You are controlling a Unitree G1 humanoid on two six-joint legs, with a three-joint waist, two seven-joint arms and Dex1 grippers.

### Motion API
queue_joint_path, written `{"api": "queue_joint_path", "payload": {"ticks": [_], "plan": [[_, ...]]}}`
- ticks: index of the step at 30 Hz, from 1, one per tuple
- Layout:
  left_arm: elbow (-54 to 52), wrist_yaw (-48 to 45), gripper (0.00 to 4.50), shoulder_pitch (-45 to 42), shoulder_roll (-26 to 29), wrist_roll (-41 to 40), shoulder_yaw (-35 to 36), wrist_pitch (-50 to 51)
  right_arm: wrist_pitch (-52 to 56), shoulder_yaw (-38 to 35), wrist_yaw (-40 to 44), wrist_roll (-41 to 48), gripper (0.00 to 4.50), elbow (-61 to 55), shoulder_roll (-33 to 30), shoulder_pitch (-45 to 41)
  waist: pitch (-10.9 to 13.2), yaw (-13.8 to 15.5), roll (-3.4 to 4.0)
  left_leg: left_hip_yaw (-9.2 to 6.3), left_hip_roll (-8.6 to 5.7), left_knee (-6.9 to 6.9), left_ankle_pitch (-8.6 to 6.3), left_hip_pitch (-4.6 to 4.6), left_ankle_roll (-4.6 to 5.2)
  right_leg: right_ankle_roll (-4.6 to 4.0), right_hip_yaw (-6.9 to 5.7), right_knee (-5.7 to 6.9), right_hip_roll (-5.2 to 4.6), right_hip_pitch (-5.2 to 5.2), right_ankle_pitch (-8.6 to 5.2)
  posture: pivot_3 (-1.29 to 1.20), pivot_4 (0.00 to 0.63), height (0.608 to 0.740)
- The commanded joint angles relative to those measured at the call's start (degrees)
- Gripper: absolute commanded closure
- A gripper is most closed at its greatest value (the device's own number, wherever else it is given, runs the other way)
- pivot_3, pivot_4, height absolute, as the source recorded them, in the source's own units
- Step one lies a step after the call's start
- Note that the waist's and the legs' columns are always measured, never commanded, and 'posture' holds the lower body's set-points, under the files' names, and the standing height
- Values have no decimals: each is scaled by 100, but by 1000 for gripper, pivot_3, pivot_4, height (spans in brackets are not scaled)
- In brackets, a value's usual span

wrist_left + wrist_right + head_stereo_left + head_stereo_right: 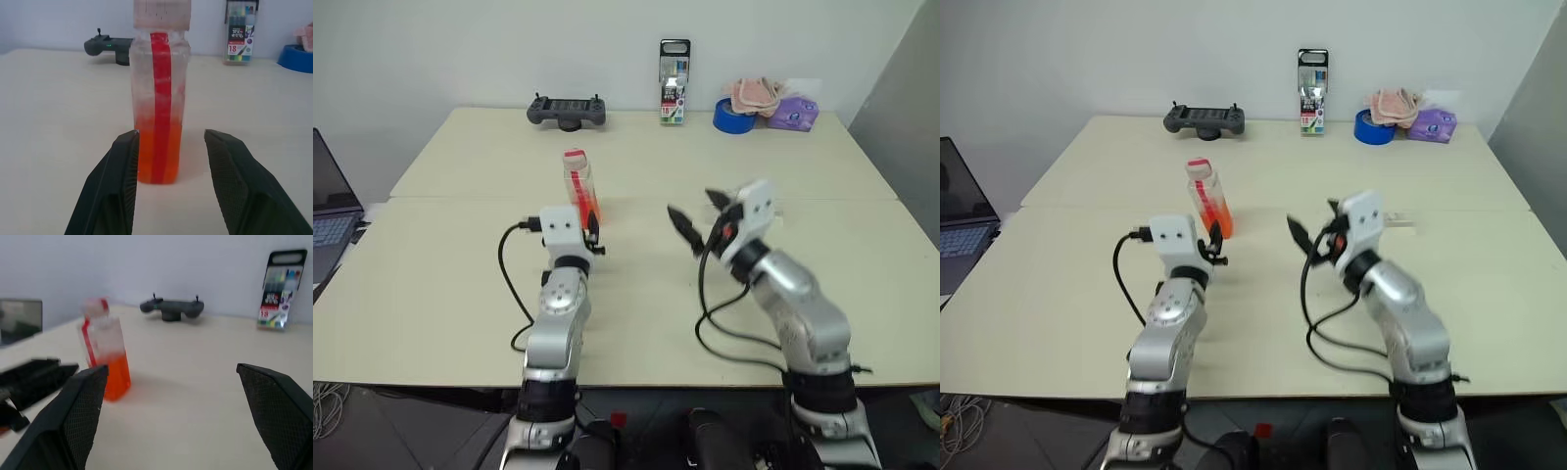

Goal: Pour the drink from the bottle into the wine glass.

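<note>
Bottle (578, 183) stands upright on the pale worktop (450, 284), red cap on, just ahead of the left gripper (590, 224). Drink (157, 155) fills roughly the lower third; upper part clear, a red strip running down its front. In the left wrist view, left jaws stand apart just short of the bottle, not touching it, the gap narrower than the bottle. Right gripper (697, 217) held above the worktop, right of the bottle, jaws spread wide, nothing between them. Along the far edge: black controller (567, 110), marker pack (674, 82), blue tape roll (735, 116).
</note>
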Motion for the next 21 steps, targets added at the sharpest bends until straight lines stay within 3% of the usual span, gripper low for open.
{"api": "queue_joint_path", "payload": {"ticks": [1,8,16,19,21], "plan": [[314,165,2292,-360,-19,46,126,-225,-5,-222,144,181,40,315,-201,-334,0,0,0,0,-1,-4,-2,-3,0,3,1,-4,-1,-1,-2,0,150,740],[437,185,2292,-701,-43,28,162,-224,-128,-424,585,519,40,938,-451,-758,0,7,0,3,-4,1,-3,-83,-5,-20,4,7,-9,-84,14,0,150,740],[691,29,2292,-953,13,-213,365,-317,-245,-449,613,544,40,1225,-530,-732,0,11,0,6,-5,4,-3,-83,-4,-19,4,9,-9,-84,15,0,150,740],[514,-31,1753,-853,58,-218,349,-292,-321,-336,620,435,0,1261,-555,-622,0,10,0,5,-4,5,-3,-81,-4,-19,4,12,-8,-84,15,0,150,740],[446,-45,1141,-804,82,-193,319,-215,-344,-318,605,425,0,1272,-550,-583,0,10,0,5,-5,5,-3,-81,-4,-19,5,12,-8,-84,15,0,150,740]]}}
